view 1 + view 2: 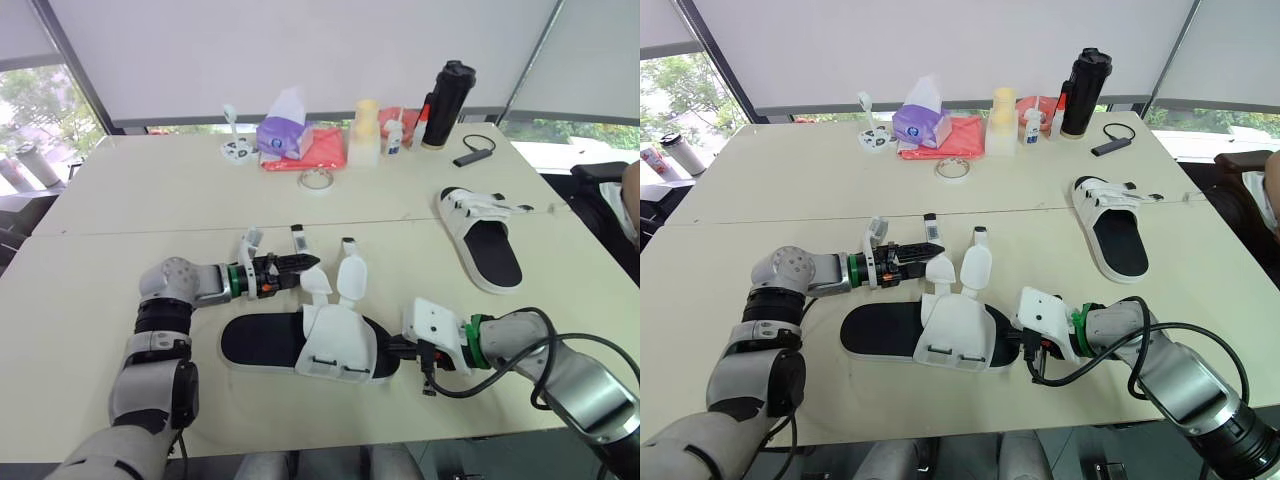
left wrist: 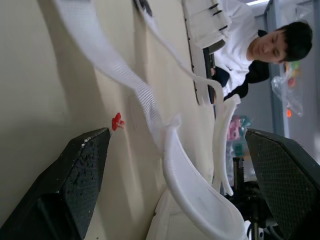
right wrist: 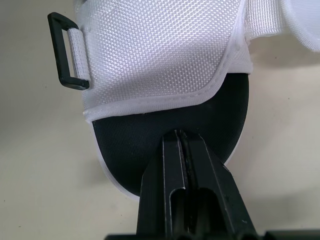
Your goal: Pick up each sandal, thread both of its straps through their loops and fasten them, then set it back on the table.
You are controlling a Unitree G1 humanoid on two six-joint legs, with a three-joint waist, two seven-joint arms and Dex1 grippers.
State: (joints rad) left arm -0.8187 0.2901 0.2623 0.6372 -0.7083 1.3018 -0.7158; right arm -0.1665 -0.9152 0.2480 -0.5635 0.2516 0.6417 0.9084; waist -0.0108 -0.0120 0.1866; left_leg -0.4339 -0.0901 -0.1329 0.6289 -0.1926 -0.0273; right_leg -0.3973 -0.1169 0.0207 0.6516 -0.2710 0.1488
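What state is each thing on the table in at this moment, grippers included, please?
near sandal: flat on the table, unfastened
straps: loose, unthreaded
black loop: empty
far sandal: flat on the table, apart from both grippers
left gripper: open around one of the straps
right gripper: shut, touching the near sandal's end
black bottle: upright, capped

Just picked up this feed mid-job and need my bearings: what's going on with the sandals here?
The robot is working on the near sandal, which lies on the table with both straps undone and sticking up. The left gripper is open with one strap between its fingers, not closed on it. The right gripper is shut, its tips at the end of the black sole. The other sandal lies untouched at the far right.
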